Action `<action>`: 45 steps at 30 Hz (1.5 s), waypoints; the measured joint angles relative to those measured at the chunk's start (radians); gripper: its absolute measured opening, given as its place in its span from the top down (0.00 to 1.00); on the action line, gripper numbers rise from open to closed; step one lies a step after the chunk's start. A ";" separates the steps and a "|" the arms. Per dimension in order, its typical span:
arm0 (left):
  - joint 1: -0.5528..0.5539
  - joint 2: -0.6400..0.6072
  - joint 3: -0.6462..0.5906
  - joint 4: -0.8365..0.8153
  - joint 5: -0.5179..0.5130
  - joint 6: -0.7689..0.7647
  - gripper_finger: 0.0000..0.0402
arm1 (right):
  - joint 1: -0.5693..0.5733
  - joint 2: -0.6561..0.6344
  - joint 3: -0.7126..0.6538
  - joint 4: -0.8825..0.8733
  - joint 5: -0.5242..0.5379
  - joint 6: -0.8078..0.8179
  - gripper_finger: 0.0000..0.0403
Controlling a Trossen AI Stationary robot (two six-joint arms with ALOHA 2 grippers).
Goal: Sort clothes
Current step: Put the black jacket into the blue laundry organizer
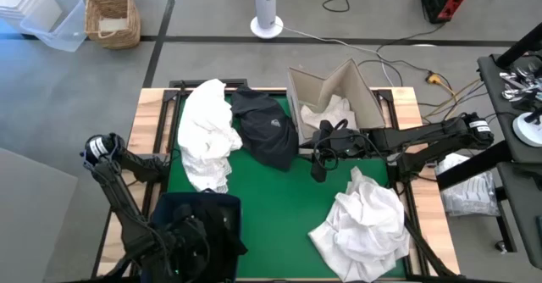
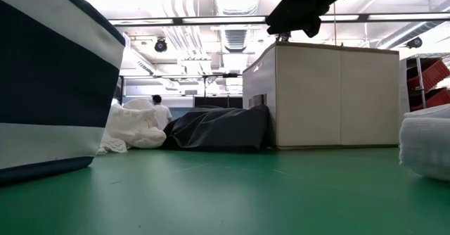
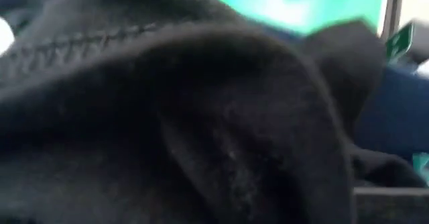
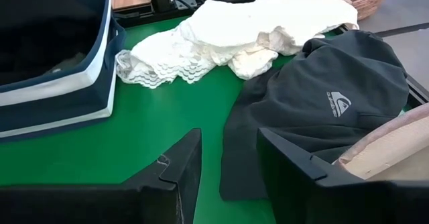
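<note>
So the right gripper [image 1: 319, 166] is hanging over the middle of the green table [image 1: 279, 198], just in front of the beige cardboard box [image 1: 356, 92], and its fingers [image 4: 177, 177] are standing apart with nothing between them, only green mat and part of the navy garment lying below showing in the gap. Right ahead of it a navy garment [image 4: 322, 110] with a small logo is lying crumpled, touching the box's near-left corner, and a white garment [image 1: 207, 135] with lacy edging is sitting just left of that one, the two touching. Another white piece [image 1: 330, 113] is lying inside the box, partly hidden by its flaps. A bigger white heap [image 1: 364, 224] is sitting at the near right of the table.

The left gripper [image 1: 190, 241] is down in the navy blue fabric bin [image 1: 199, 224] at the near left, buried in dark cloth [image 3: 201, 117], so its fingers aren't really visible; they're pressed together, but whether they're pinching that cloth is impossible to make out. The left wrist view is basically all blurry black fabric. Low view only catches the right arm's underside cut off at the top.
</note>
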 joint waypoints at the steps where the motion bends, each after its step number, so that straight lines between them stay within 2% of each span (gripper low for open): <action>1: 0.001 0.000 -0.009 0.011 0.023 -0.006 0.93 | 0.000 0.000 0.000 0.000 0.000 0.000 0.66; 8: 0.008 -0.002 -0.055 0.015 0.211 -0.102 0.93 | 0.000 0.000 0.000 0.000 0.000 0.000 0.63; 14: 0.040 -0.002 -0.069 0.025 0.371 -0.110 0.93 | 0.000 0.000 0.000 0.000 0.000 0.001 0.63; 19: 0.079 -0.002 -0.111 0.071 0.452 -0.100 0.93 | 0.000 0.000 0.000 0.000 0.000 0.000 0.65; 24: 0.100 -0.002 -0.146 0.079 0.441 -0.107 0.89 | 0.000 0.000 0.000 -0.001 0.000 0.001 0.66; 29: 0.101 -0.002 -0.113 0.076 0.437 -0.097 0.74 | 0.000 0.000 0.000 -0.001 0.000 0.001 0.65; 35: 0.101 -0.002 -0.056 0.058 0.433 -0.080 0.48 | 0.000 0.000 0.000 -0.003 0.000 0.011 0.61; 40: 0.101 -0.001 0.010 -0.027 0.436 -0.079 0.28 | 0.000 0.000 0.000 -0.003 0.000 0.016 0.61; 45: 0.100 -0.001 0.106 -0.136 0.436 -0.071 0.16 | 0.000 0.000 0.000 -0.003 0.000 0.016 0.63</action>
